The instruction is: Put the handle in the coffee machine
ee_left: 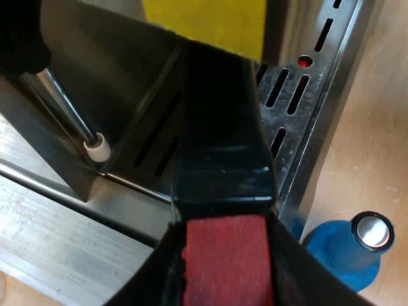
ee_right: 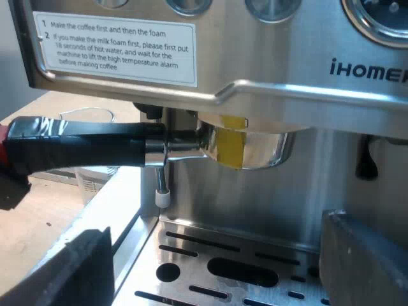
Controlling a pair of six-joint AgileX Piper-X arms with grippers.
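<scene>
Holder (ee_right: 255,150) and espresso machine (ee_right: 306,83) are together at this moment, so I take the machine first. Its steel front rises over the slotted drip tray (ee_right: 223,261), with a printed instruction label (ee_right: 115,48) above the brew head. The holder's metal bowl sits up under that brew head, seemingly touching it, and its dark handle (ee_right: 89,150) sticks out level, swung well to one side rather than straight out from the front. The left gripper (ee_left: 223,255) is clenched on the handle at its red end (ee_left: 224,284), one black finger pressed on each flank. The right gripper (ee_right: 217,245) hovers low over the drip tray facing the machine, fingers spread wide with nothing between them, released and idle. A blue tamper (ee_left: 347,252) stands on the table just beside the tray's outer edge, apart from the work. A steam wand (ee_right: 162,191) with a white tip hangs near the handle's metal collar, and a strip of yellow tape (ee_right: 231,146) marks the bowl's wall. I judge that the step in hand is the locking: the bowl looks offered up but not turned home, though whether its lugs have caught is hidden. The next move calls for upward pressure and a level sweep of the handle toward the front, passing clear of the wand.
</scene>
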